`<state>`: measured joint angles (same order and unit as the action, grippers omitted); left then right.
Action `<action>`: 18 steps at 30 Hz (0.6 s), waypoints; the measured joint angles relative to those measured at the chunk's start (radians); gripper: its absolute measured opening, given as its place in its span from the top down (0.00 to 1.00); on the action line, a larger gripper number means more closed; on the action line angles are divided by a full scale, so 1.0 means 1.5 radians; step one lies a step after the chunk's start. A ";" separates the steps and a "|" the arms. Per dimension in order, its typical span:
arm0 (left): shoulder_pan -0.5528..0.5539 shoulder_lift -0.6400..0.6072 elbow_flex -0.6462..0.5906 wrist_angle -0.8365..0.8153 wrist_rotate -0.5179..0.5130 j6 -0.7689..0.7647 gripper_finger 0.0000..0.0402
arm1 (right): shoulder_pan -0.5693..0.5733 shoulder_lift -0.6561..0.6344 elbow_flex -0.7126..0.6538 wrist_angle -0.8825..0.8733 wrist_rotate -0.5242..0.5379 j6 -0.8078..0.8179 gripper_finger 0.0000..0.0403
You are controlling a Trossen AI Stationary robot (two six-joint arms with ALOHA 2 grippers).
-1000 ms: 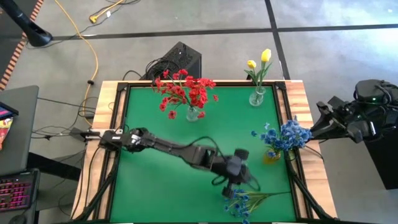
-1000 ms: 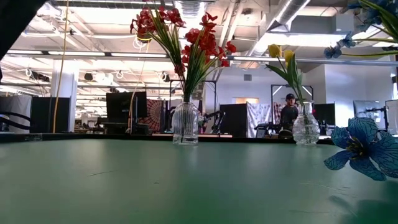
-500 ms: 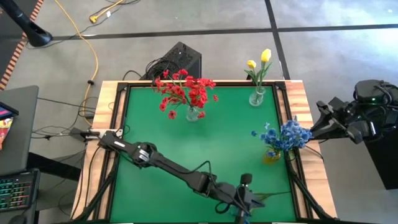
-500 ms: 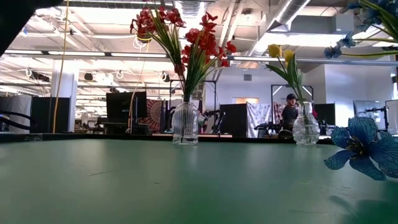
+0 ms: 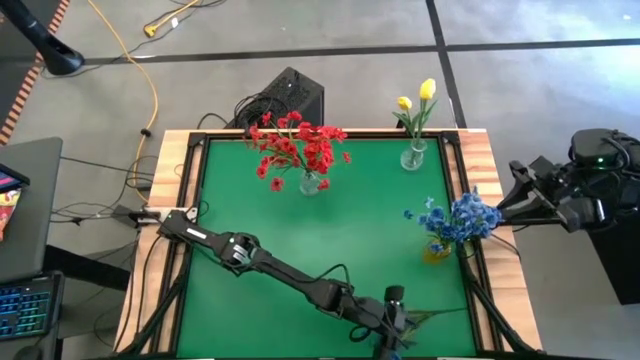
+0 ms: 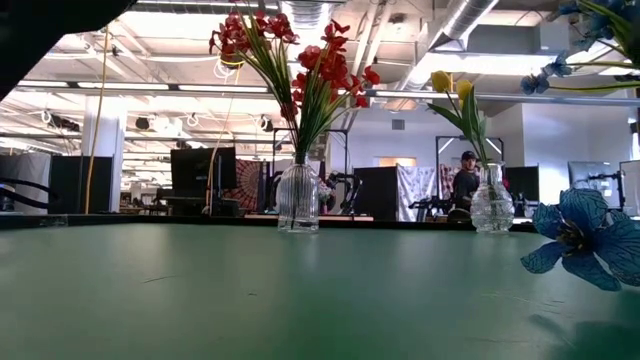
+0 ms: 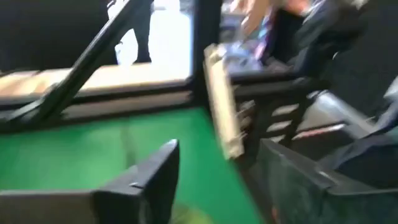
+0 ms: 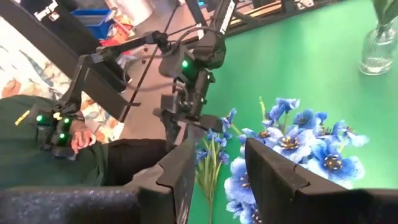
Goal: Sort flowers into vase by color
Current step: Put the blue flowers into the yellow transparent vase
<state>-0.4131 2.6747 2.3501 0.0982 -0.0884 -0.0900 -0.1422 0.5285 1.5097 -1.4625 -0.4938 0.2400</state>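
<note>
The light, limp blue spray (image 5: 405,322) is best pinched at its stem; the left gripper (image 5: 388,322) is spread above it.

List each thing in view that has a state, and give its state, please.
Red flowers: upright in a vase, far side of the table.
Yellow flowers: upright in a vase, far right corner.
Blue flowers: upright in a vase, right edge.
Loose blue stem: lying flat at the near edge.
Left pincer: open, low over the loose blue stem.
Right pincer: open, empty, off the table's right side.
</note>
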 joint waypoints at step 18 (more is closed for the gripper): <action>0.034 -0.002 0.001 -0.204 0.054 -0.106 0.34 | -0.016 0.000 0.000 0.221 0.010 -0.026 0.59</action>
<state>-0.3624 2.6721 2.3516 -0.2078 -0.0078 -0.2489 -0.1665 0.5289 1.5097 -1.1303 -0.4789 0.2005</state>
